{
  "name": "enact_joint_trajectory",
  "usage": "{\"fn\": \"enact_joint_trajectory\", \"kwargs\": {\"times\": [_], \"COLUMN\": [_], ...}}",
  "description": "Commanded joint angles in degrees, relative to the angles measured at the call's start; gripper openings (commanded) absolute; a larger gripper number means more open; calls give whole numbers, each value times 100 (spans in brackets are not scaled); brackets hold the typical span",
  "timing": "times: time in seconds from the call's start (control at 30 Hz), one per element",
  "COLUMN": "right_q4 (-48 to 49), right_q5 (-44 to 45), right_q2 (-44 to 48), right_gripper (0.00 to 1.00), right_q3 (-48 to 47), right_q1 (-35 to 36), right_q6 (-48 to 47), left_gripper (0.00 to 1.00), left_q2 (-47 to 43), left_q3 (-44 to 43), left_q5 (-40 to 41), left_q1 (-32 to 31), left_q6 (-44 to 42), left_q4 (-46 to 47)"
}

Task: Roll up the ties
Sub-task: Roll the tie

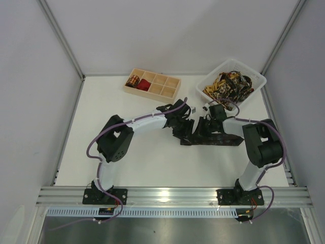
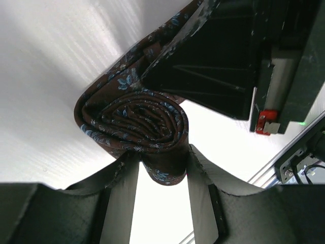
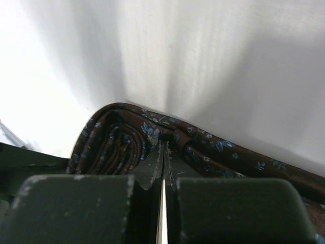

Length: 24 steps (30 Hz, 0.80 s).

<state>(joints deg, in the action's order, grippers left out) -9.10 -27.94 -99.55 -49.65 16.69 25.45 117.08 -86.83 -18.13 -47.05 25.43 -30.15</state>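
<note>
A dark brown tie [image 1: 219, 139] with small blue flowers lies across the middle of the table. Its left end is wound into a coil [image 2: 134, 119]. My left gripper [image 2: 162, 158] is partly open around the lower edge of that coil, one finger on each side. My right gripper [image 3: 163, 146] is shut, and its tips press into the fold where the coil [image 3: 114, 140] meets the flat tail [image 3: 233, 152]. In the top view, the left gripper [image 1: 185, 127] and right gripper [image 1: 206, 124] meet over the tie's left part.
A pale wooden compartment tray [image 1: 163, 90] at the back holds a small patterned coil [image 1: 133, 80] and a red coil [image 1: 143, 85]. A white basket [image 1: 254, 76] at the back right holds gold-and-black ties [image 1: 228, 86]. The right gripper's dark body [image 2: 223, 56] hangs close above the coil.
</note>
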Motion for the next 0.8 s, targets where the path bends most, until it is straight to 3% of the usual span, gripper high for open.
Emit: {"fn": "enact_joint_trajectory", "kwargs": {"times": [0.0, 0.3, 0.6, 0.77], "right_q4": [320, 778, 1112, 508], "right_q5": [-324, -598, -774, -355], "right_q2": [-311, -329, 145, 523], "right_gripper": [0, 0, 0, 0], "right_q3": [201, 227, 500, 220], "right_q1": [238, 1073, 1381, 1416], "right_q6": [231, 846, 1453, 1192], "left_gripper": [45, 46, 47, 47], "left_q2": [-106, -510, -871, -827], "left_q3": [60, 579, 1010, 940], "left_q5": [125, 319, 415, 389], "left_q1": [47, 205, 301, 293], "left_q6": [-117, -214, -214, -205], "left_q4": [-122, -254, -255, -281]}}
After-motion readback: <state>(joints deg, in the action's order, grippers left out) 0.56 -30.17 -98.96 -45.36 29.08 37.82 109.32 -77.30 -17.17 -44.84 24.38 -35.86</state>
